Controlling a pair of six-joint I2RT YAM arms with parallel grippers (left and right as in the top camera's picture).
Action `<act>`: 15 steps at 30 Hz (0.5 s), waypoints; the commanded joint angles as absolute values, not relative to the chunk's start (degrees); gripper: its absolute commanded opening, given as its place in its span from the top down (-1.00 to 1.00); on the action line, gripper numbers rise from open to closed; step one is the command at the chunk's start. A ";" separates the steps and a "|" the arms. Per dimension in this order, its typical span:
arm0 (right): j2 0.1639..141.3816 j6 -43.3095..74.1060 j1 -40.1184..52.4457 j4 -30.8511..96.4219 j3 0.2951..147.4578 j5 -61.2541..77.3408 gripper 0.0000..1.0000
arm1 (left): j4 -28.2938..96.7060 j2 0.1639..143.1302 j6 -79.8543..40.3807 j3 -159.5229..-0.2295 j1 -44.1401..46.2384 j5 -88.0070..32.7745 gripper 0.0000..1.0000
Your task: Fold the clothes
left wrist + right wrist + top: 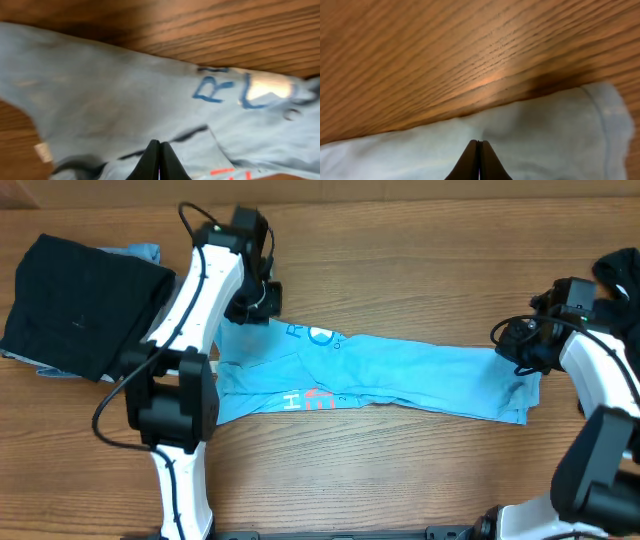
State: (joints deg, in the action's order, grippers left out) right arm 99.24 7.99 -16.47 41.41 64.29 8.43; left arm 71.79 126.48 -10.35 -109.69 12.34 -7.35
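Wooden table (400, 480) bearing a light blue T-shirt (400, 375), laid out as a long strip across its middle. At the shirt's printed end sits the left gripper (262, 300), jaws together; at the opposite end sits the right gripper (515, 352), jaws likewise together. Whether either pinches fabric cannot be told. Beyond the printed end lies a black garment (85, 305).
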 commanded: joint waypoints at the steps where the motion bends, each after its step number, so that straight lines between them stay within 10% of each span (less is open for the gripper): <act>1: 103.98 7.01 -16.64 40.80 63.70 6.76 0.92 | 69.30 129.69 -9.19 -105.78 11.90 -8.62 0.92; 15: 107.85 7.01 -18.13 36.07 63.70 -1.65 0.81 | 61.28 135.59 -8.99 -104.29 9.10 3.33 0.92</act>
